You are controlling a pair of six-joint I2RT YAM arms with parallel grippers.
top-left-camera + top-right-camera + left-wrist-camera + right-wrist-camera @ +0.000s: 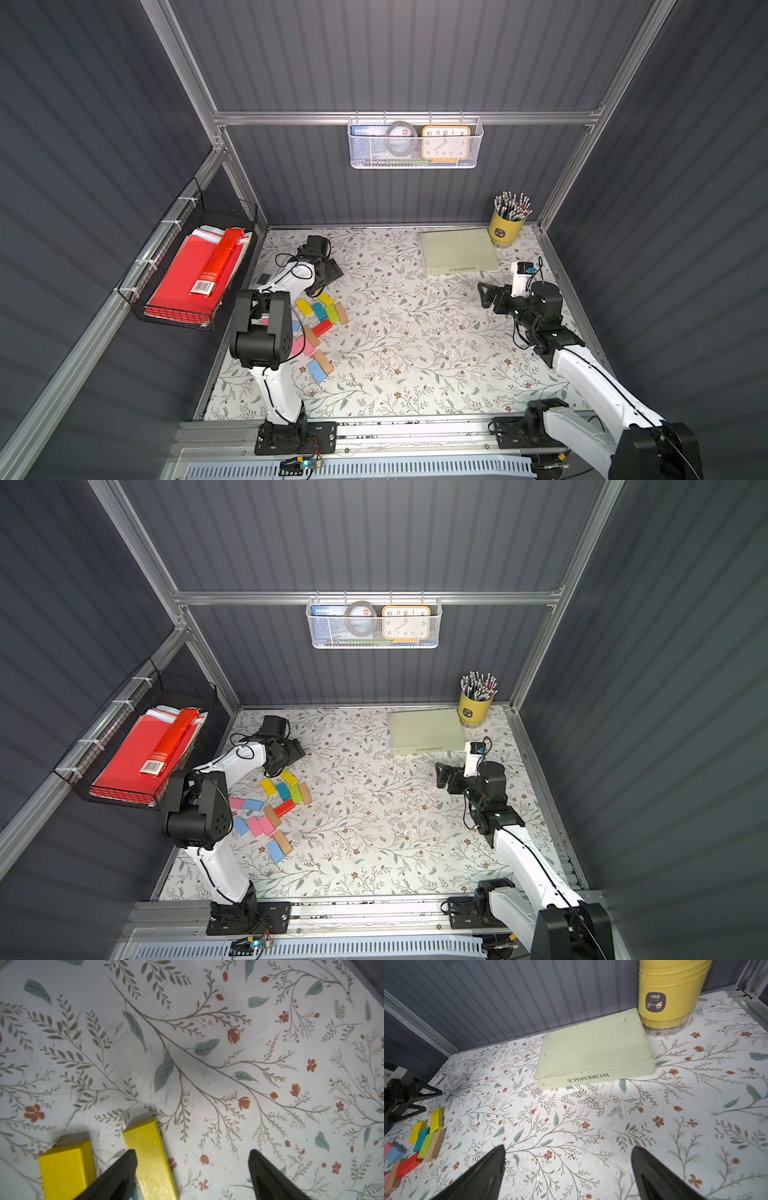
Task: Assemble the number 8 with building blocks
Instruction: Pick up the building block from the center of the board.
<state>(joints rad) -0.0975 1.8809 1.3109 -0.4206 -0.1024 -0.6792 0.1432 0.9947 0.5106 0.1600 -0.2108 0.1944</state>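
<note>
The building blocks (318,328) lie in a loose cluster on the floral table at the left in both top views: yellow, teal, green, tan, red, pink and blue. My left gripper (192,1155) is open over the far end of the cluster. A yellow block (149,1157) lies between its jaws, close beside one finger (128,1161), with a wide gap to the other finger. A second yellow block (66,1167) lies just outside that finger. In a top view the left gripper (296,751) hangs just behind the yellow block (289,777). My right gripper (569,1153) is open and empty over bare table at the right (484,293).
A pale green book (457,251) lies at the back right, and a yellow pen cup (505,226) stands beside it. A black wire basket (166,286) with red folders hangs on the left wall. A white mesh basket (415,162) with a clock hangs on the back wall.
</note>
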